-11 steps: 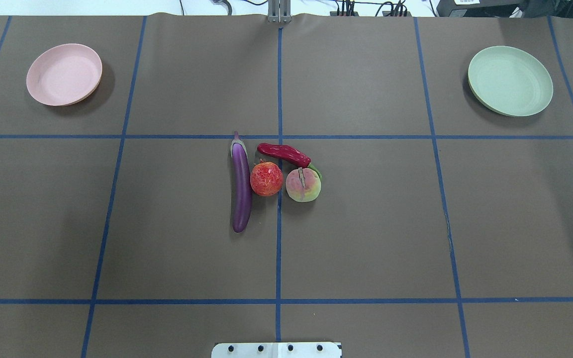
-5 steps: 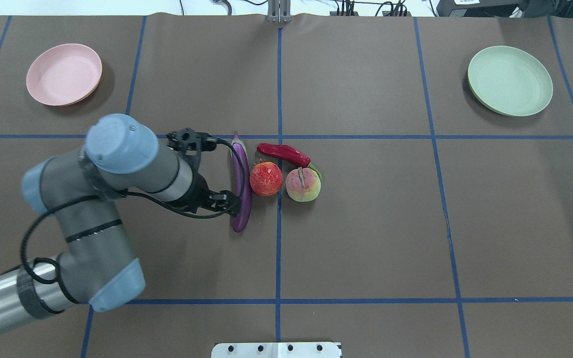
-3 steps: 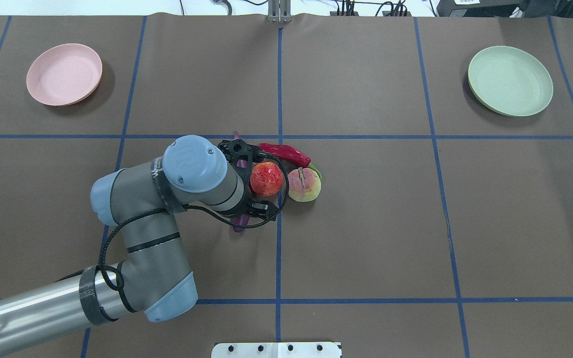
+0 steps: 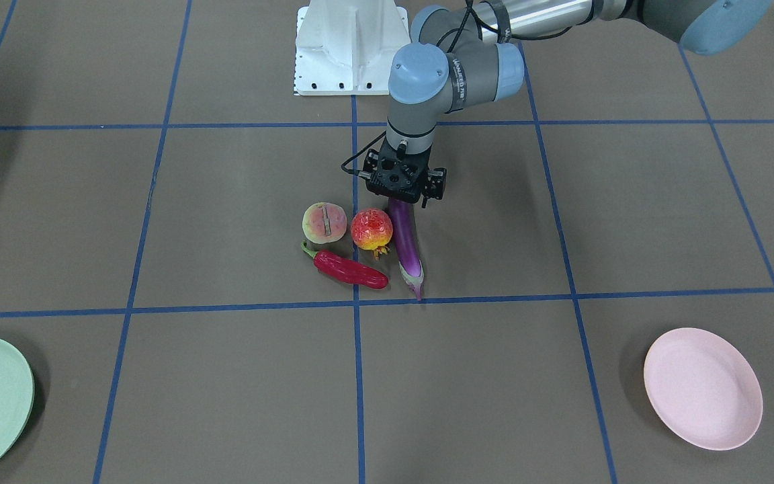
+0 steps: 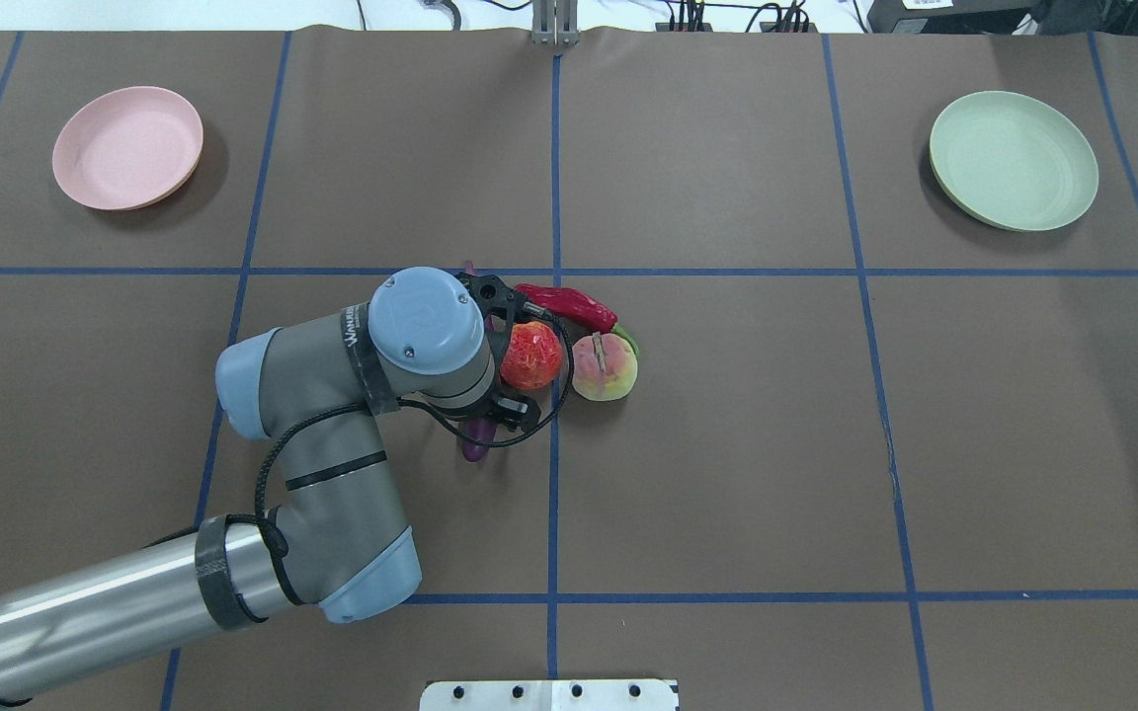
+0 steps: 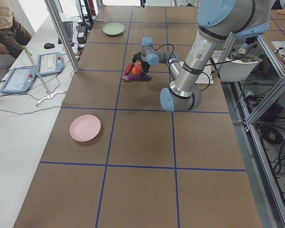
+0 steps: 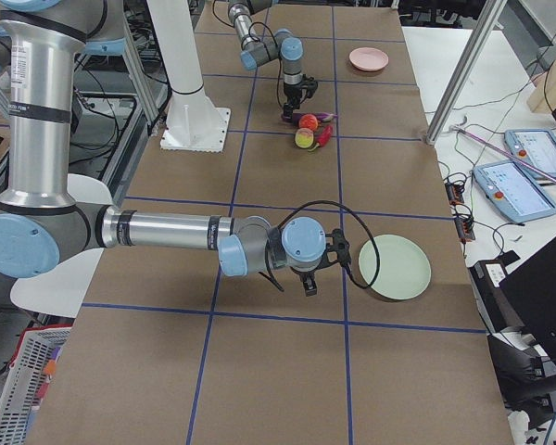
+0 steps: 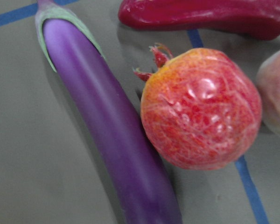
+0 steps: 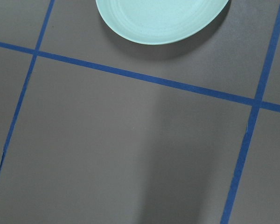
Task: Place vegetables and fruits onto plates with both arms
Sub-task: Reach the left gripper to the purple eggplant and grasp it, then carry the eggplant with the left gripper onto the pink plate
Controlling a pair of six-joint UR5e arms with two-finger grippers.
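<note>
The purple eggplant [image 4: 408,249], pomegranate [image 4: 371,228], peach [image 4: 324,222] and red chili [image 4: 350,269] lie together at the table's middle. My left gripper [image 4: 407,198] points down over the eggplant's blunt end, with black parts on both sides of it, and looks open. The left wrist view shows the eggplant [image 8: 112,126] touching the pomegranate [image 8: 200,121], with no fingers in frame. The pink plate [image 5: 127,147] and green plate [image 5: 1014,160] hold nothing. My right gripper [image 7: 324,264] hovers beside the green plate [image 7: 394,266]; it is open.
The white robot base [image 4: 350,47] stands at the table's near edge. Blue tape lines divide the brown table cover. The left arm's elbow [image 5: 362,573] hangs over the table to the left of the produce. Tablets and cables lie past the far edge [image 6: 19,78].
My left arm has come in from the left and swung over the eggplant, now covering most of it in the overhead view. The produce and plates have not moved.
</note>
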